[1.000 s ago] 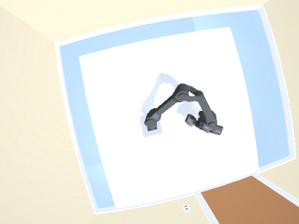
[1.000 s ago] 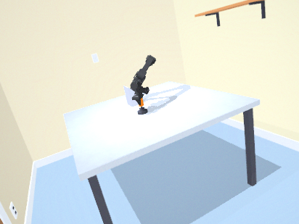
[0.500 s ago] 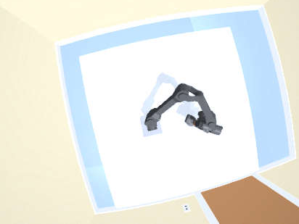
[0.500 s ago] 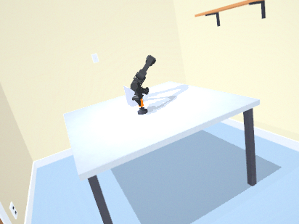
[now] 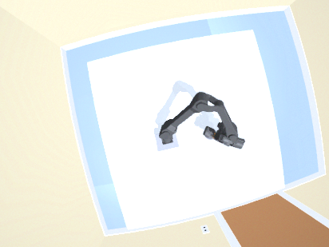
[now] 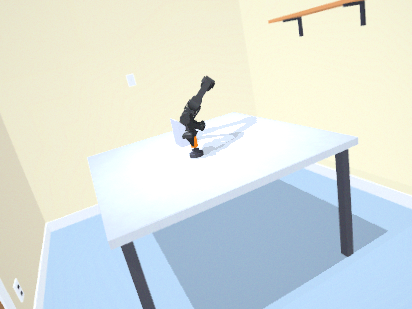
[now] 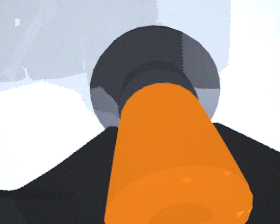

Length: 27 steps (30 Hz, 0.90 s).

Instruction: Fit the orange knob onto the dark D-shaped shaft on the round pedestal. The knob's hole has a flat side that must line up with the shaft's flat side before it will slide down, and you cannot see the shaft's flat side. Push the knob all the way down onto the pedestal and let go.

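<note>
The orange knob [image 6: 195,142] [image 7: 162,140] is upright or nearly so over the round pedestal [image 6: 196,154] [image 7: 155,44] [image 5: 208,133]. My gripper [image 7: 164,133] is shut on the knob, with one dark finger on each side of it in the wrist view. In the exterior view the knob's lower end is just above the pedestal's wide base. A dark round raised part [image 7: 156,73] of the pedestal shows behind the knob's far end in the wrist view. The shaft's flat side and the knob's hole are hidden, and I cannot tell how far the shaft is inside.
The white table [image 5: 160,191] [image 6: 145,189] carries the arm and the pedestal. The arm [image 5: 183,117] [image 6: 195,101] arches from its base to the pedestal. Its shadow lies on the table. A wooden shelf [image 6: 330,7] hangs on the wall, away from the arm.
</note>
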Tool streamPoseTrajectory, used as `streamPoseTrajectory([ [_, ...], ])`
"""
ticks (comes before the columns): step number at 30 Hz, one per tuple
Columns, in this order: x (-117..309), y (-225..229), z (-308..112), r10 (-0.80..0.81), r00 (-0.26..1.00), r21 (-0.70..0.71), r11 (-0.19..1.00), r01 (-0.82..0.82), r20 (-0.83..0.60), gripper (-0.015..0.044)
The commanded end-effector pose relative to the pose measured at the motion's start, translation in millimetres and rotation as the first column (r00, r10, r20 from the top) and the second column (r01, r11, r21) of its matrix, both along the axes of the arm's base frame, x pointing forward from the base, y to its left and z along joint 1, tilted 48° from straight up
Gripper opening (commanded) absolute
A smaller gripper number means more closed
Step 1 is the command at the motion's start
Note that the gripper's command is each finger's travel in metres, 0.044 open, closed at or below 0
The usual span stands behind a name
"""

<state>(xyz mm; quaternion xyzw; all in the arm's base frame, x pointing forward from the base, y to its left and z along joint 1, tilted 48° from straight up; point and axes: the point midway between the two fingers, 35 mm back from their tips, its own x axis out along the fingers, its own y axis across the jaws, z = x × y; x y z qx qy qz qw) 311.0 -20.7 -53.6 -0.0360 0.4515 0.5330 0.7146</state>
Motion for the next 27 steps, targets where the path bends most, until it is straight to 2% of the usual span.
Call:
streamPoseTrajectory([
  [1, 0.6, 0.4, 0.4, -0.01, 1.0, 0.005, 1.0, 0.01, -0.002, 0.0],
  [6, -0.8, 0.7, -0.2, 0.027, 0.999, 0.003, 1.0, -0.027, 0.038, 0.0],
  [27, -1.4, 7.1, -5.7, -0.039, 0.999, 0.006, 0.999, 0.039, -0.034, 0.0],
])
